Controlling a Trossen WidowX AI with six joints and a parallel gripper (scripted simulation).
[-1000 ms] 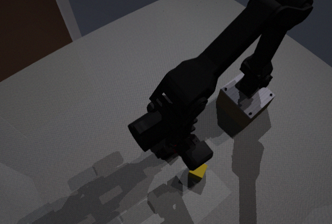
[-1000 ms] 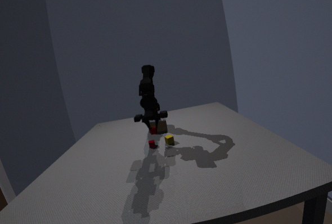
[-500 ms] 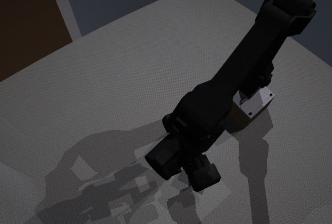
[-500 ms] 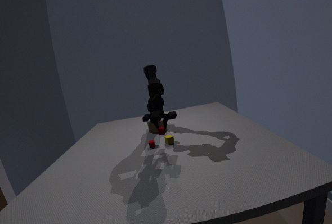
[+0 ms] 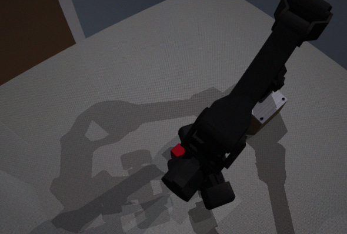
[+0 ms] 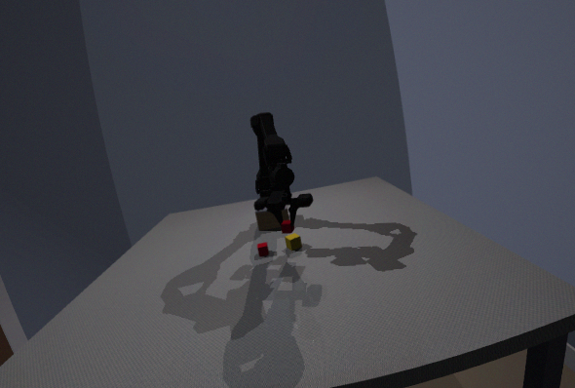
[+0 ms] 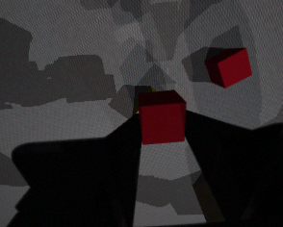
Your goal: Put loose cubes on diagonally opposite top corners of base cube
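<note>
My gripper is shut on a red cube, held above the table. In the exterior view this cube appears just above and slightly left of the yellow base cube. In the wrist view only slivers of yellow show behind the held cube, so their exact alignment cannot be told. The other red cube sits on the table beside the base cube, apart from it. In the top view the arm hides the held cube and the base cube.
The arm's box-shaped mount stands behind the cubes in the exterior view. The arm rises tall from it, bending down over the cubes. Broad arm shadows cross the pale table around the cubes.
</note>
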